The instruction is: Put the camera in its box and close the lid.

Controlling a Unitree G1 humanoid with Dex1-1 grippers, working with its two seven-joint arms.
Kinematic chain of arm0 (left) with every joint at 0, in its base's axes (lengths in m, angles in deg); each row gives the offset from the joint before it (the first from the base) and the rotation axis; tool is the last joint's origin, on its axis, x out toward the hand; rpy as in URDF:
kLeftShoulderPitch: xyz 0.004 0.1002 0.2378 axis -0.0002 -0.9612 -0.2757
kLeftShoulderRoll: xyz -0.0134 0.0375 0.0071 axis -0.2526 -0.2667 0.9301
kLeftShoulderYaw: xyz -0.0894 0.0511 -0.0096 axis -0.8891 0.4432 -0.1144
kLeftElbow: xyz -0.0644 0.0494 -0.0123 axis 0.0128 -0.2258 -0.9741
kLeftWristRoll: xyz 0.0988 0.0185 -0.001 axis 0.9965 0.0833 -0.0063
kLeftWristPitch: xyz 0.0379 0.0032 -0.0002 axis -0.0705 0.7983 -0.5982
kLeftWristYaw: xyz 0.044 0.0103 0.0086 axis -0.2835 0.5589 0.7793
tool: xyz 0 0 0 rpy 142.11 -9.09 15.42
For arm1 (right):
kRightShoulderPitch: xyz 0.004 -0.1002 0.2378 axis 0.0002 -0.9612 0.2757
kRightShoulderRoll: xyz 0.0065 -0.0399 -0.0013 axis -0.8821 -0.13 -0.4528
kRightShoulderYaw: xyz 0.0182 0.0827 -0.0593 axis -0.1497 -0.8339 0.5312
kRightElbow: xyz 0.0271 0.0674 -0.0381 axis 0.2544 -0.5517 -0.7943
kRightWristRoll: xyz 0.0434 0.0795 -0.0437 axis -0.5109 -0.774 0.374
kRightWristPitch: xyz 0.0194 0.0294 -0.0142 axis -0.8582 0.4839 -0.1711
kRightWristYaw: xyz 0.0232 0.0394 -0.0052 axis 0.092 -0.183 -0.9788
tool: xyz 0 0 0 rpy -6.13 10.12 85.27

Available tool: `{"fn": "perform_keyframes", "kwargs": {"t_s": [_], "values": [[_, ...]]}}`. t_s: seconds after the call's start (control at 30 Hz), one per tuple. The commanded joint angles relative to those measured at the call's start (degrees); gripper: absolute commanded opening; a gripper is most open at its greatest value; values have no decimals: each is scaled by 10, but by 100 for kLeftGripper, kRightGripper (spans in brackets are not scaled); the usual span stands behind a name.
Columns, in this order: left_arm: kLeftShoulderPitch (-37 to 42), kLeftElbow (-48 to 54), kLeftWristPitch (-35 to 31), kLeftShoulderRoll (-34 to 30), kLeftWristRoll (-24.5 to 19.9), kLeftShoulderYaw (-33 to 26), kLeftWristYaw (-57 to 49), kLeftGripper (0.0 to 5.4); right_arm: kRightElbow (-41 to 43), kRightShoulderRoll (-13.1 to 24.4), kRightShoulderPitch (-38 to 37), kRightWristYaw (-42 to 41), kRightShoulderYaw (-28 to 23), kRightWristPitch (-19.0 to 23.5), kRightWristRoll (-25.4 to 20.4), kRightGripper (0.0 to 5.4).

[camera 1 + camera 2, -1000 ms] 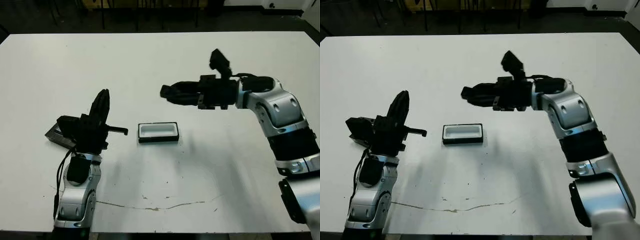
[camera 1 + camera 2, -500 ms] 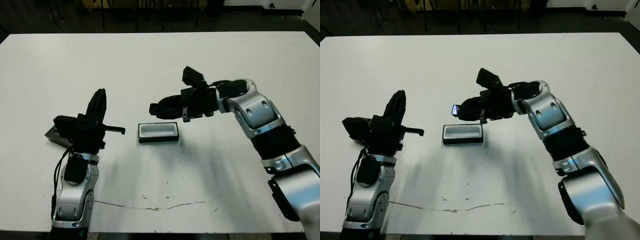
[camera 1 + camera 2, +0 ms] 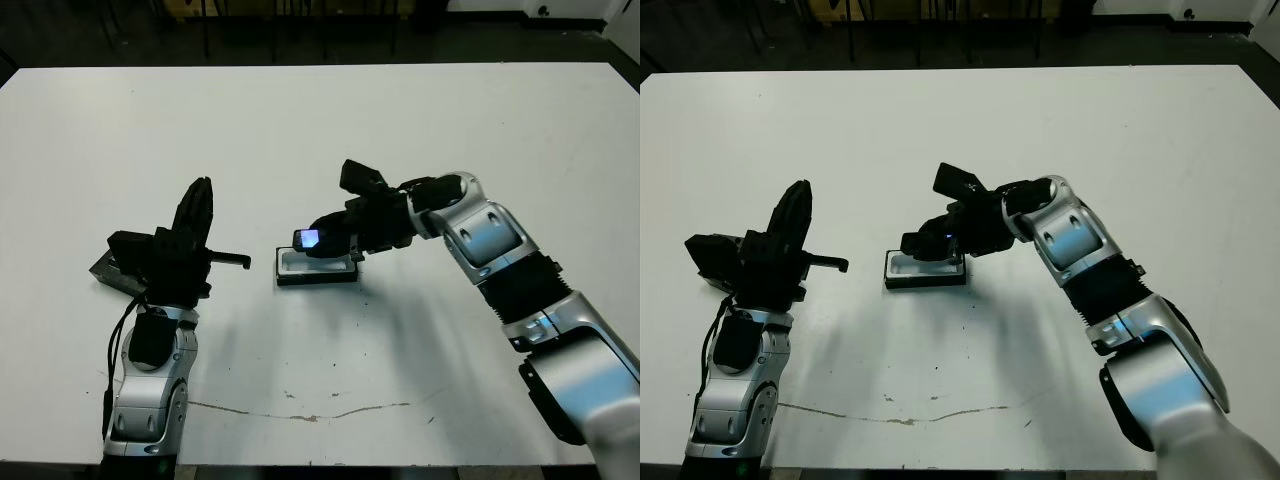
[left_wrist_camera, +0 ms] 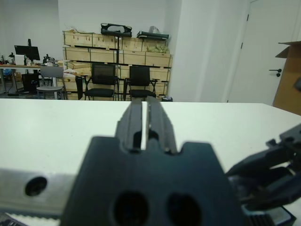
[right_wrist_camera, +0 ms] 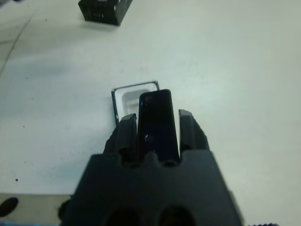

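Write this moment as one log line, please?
right pincer: holds camera above box | left pincer: idle | lid: off

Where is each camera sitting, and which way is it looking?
Left eye and right eye views: on the robot's head, looking down at the white table; both arms show, with the right pincer holding the camera over the box.
Left wrist view: on the left wrist, looking along the left pincer across the table toward chairs and crates.
Right wrist view: on the right wrist, looking down past the camera at the box; the lid lies beyond.
Shared: the box shows in the eye views and the right wrist view.
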Motion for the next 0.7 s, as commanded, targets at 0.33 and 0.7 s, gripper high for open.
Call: {"fn": "perform_keyframes", "kwargs": {"t_s": [0.33, 0.7], "values": [[-9, 0, -11, -1, 4, 2, -4, 0, -16, -13, 2, -22, 19, -22, 28, 93], [-11, -2, -11, 3, -1, 4, -3, 0, -24, -17, 6, -33, 16, -38, 30, 93]]}}
